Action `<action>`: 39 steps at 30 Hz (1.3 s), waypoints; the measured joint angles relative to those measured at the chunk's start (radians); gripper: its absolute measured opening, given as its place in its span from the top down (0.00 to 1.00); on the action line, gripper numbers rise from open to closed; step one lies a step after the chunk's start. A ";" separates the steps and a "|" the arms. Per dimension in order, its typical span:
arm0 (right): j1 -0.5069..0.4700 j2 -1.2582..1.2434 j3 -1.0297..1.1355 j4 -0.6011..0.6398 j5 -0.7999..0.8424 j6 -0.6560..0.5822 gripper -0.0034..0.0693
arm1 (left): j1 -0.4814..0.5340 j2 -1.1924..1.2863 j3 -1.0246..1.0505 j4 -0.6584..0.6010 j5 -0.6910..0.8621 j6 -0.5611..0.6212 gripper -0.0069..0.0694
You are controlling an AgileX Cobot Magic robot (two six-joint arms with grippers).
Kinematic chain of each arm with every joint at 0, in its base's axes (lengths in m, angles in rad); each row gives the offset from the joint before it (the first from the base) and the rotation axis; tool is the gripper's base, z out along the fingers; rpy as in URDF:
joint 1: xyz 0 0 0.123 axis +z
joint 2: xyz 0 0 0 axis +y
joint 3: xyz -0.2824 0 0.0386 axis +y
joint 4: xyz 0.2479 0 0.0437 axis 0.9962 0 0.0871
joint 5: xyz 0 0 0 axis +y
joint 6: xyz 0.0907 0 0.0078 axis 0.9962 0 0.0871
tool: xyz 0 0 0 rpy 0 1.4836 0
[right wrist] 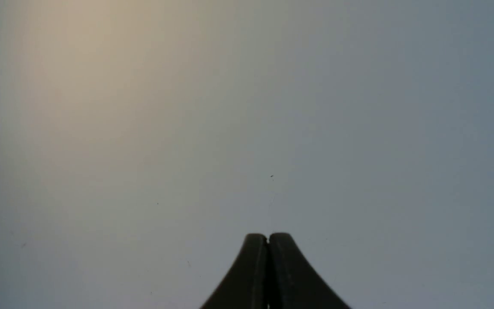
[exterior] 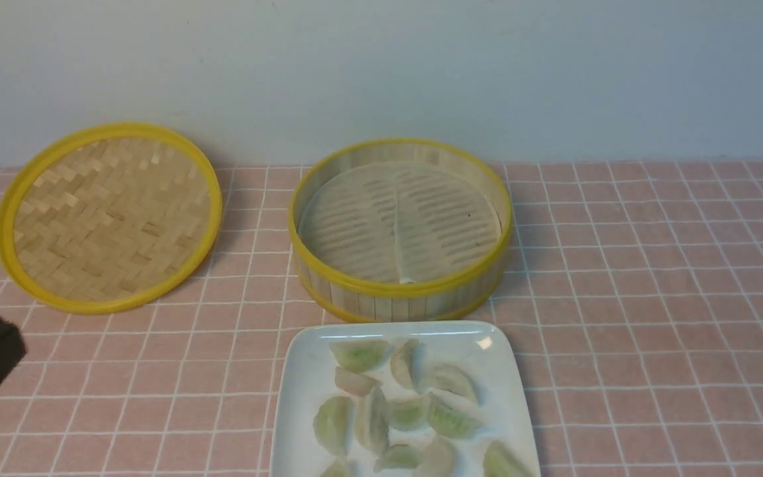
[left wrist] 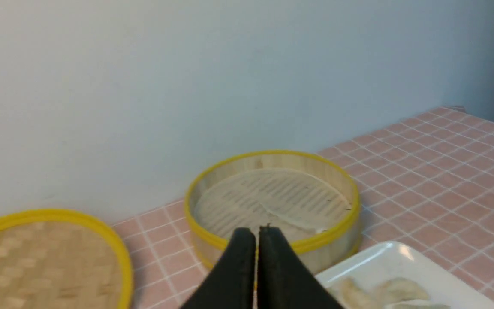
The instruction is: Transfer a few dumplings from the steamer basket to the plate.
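The steamer basket (exterior: 400,228) is seen bare inside, all the dumplings (exterior: 400,411) are piled on the plate (exterior: 302,397) just in front, and the left gripper (left wrist: 257,234) and right gripper (right wrist: 267,238) are squeezed tight on nothing, so the job looks finished.

Dumplings (exterior: 408,411) on plate (exterior: 302,397) at table (exterior: 653,331) front edge; steamer basket (exterior: 400,291) just behind; lid (exterior: 108,216) back-left, near rear edge.
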 joint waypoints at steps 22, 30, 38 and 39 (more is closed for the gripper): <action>0.000 0.000 0.000 0.000 0.000 0.000 0.97 | 0.409 -0.223 0.424 0.035 0.048 -0.021 0.92; 0.000 0.000 0.000 0.000 0.000 0.000 0.97 | 0.420 -0.223 0.424 0.034 0.049 -0.021 0.92; 0.000 0.000 0.000 0.000 0.000 0.000 0.97 | 0.420 -0.223 0.424 0.034 0.050 -0.021 0.92; 0.000 0.000 0.000 0.000 0.000 0.000 0.97 | 0.420 -0.223 0.424 0.034 0.050 -0.021 0.92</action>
